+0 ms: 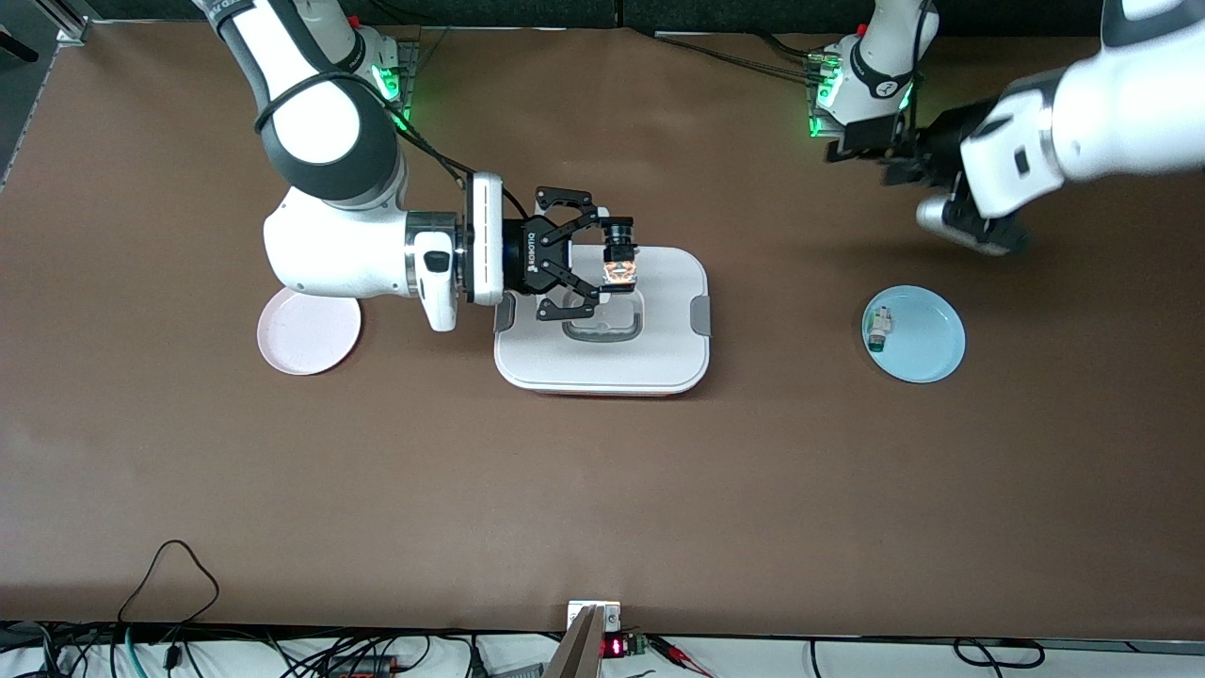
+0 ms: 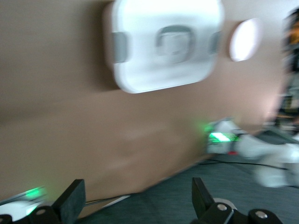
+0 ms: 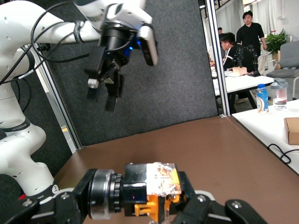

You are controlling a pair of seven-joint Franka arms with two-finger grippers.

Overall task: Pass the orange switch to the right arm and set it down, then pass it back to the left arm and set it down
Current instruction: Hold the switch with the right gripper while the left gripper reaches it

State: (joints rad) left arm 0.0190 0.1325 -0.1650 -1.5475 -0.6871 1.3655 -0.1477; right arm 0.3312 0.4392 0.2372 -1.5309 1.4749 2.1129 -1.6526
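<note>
The orange switch (image 1: 618, 254), black-bodied with an orange and clear end, is held sideways over the white box (image 1: 602, 363), above the lid's handle recess. My right gripper (image 1: 607, 259) is shut on it. In the right wrist view the switch (image 3: 149, 186) sits between the jaws of the right gripper (image 3: 140, 198). My left gripper (image 1: 899, 168) hangs open and holds nothing, up in the air near the left arm's base. It also shows in the right wrist view as the left gripper (image 3: 105, 88). In the left wrist view the left gripper (image 2: 135, 189) is wide apart and the box (image 2: 140, 70) lies far off.
A pink plate (image 1: 309, 331) lies beside the box toward the right arm's end. A light-blue plate (image 1: 927, 344) toward the left arm's end holds a small white switch with a green end (image 1: 878, 330). Cables run by both bases.
</note>
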